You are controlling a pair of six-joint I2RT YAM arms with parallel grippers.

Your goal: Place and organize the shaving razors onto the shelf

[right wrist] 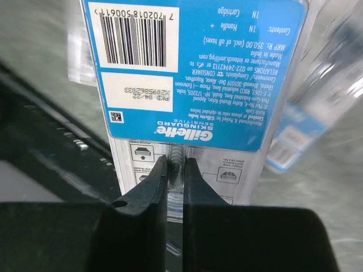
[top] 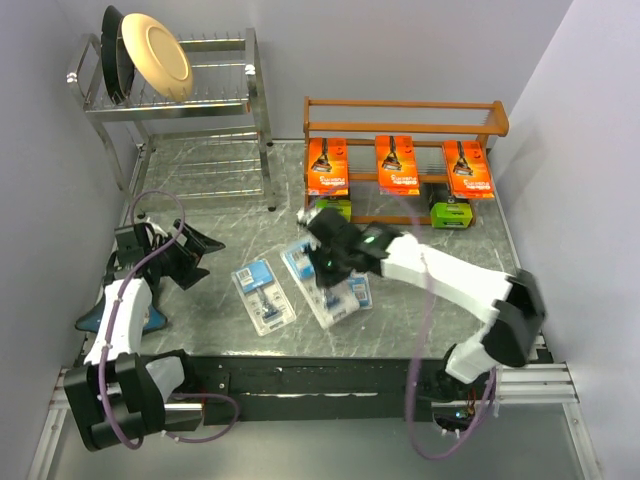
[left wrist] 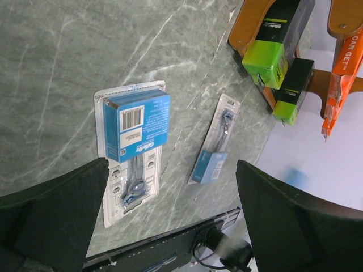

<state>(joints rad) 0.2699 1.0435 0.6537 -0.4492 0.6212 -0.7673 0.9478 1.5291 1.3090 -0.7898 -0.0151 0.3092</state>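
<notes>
1. At the back right of the counter [top: 230, 230] stands the shelf [top: 400, 103], reddish-brown wood with slatted rails. Three orange packs [top: 397, 163] lean side by side on its middle tier. Two green boxes [top: 450, 210], lime with black, sit on the bottom tier, one toward each end.
2. Off the shelf, the blister cards [top: 265, 295] are pale blue and clear. One lies flat and alone on the counter. The others lie close together to its right, partly hidden under the right tool [top: 325, 275].
3. Only the right wrist view shows the grip. Its fingers [right wrist: 150, 187] are pressed almost together on a blister card [right wrist: 193, 85], pinching the clear plastic over the razor handle. This card shows its blue back label with a barcode and small print. Another card beside it is a blur.
4. From above, the left tool [top: 200, 260] hangs near the counter's left side, spread wide and holding nothing.
5. The left wrist view shows the lone card's raised blue box and the razor in its clear bubble. Beyond it a second card looks narrow, seen nearly edge-on.
6. A chrome dish rack [top: 180, 105] with plates [top: 155, 50] stands at the back left, visible only from above.
</notes>
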